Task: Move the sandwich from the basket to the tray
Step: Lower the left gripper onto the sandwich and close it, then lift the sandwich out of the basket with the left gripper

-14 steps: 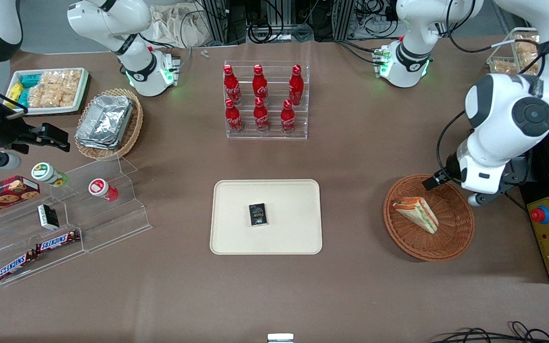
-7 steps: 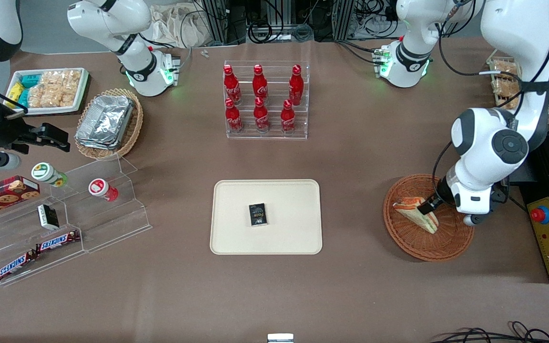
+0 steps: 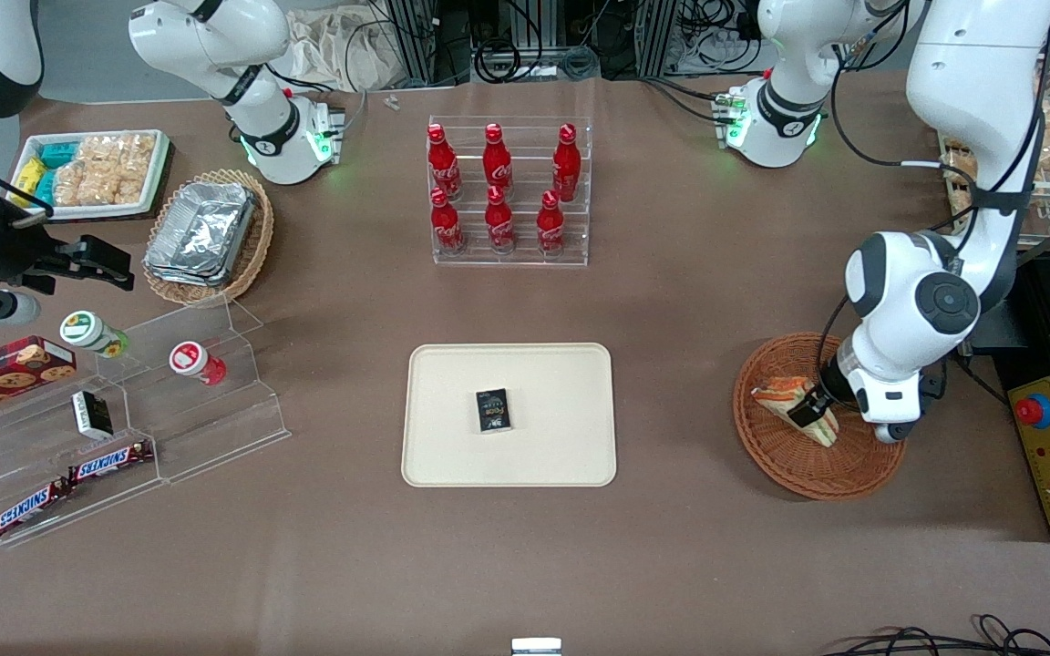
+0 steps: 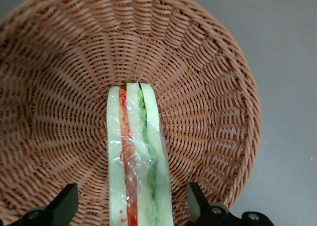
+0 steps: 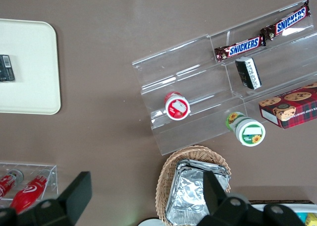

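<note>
Over the basket (image 3: 818,428): tool (image 3: 806,410) is coming down toward the sandwich (image 3: 785,396); tray (image 3: 452,456) awaits mid-desk.
Wrist view: fingers (image 4: 64,203) spread wide, above sandwich (image 4: 136,161) in basket (image 4: 208,87), untouched; lowering further seems next.

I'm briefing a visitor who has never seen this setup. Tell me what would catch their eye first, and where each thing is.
First the white working arm, its gripper open and still coming down over the round wicker basket, above the wrapped sandwich. Next, the cream tray mid-table, nearest the front camera, carrying one small black packet. Then the red cola bottles in their clear rack, farther from the camera than the tray.
</note>
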You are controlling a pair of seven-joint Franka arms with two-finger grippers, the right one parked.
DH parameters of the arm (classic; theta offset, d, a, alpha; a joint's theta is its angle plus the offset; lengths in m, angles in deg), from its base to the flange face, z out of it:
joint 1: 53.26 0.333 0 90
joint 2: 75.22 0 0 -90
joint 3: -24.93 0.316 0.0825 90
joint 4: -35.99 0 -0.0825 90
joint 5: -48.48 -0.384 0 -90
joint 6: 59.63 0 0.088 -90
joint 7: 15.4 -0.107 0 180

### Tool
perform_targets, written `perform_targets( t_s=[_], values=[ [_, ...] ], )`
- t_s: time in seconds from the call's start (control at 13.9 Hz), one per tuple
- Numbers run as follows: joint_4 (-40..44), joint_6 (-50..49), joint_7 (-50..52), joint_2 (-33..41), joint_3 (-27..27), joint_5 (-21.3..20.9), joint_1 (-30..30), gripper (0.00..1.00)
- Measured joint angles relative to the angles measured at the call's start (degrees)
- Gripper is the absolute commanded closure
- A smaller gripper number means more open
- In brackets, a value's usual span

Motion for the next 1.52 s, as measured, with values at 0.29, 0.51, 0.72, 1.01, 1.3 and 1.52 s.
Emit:
perform_targets(
  t_s=[0.29, 0.51, 0.72, 1.01, 1.3, 1.52],
  values=[
    [0.1, 0.7, 0.4, -2.1, -0.1, 0.0, -0.1, 0.78],
    [0.4, 0.9, 0.5, -2.4, -0.1, 0.0, -0.1, 1.0],
    [1.6, 0.8, 0.5, -1.4, -0.1, 0.0, 0.0, 1.0],
    [4.7, -13.1, -3.1, 5.7, -0.8, -0.1, -0.2, 1.0],
    [10.5, -25.9, -8.9, 9.1, -8.9, 0.0, -1.0, 1.0],
    [12.0, -25.4, -9.7, 6.8, -17.3, 0.0, -2.0, 1.0]
  ],
)
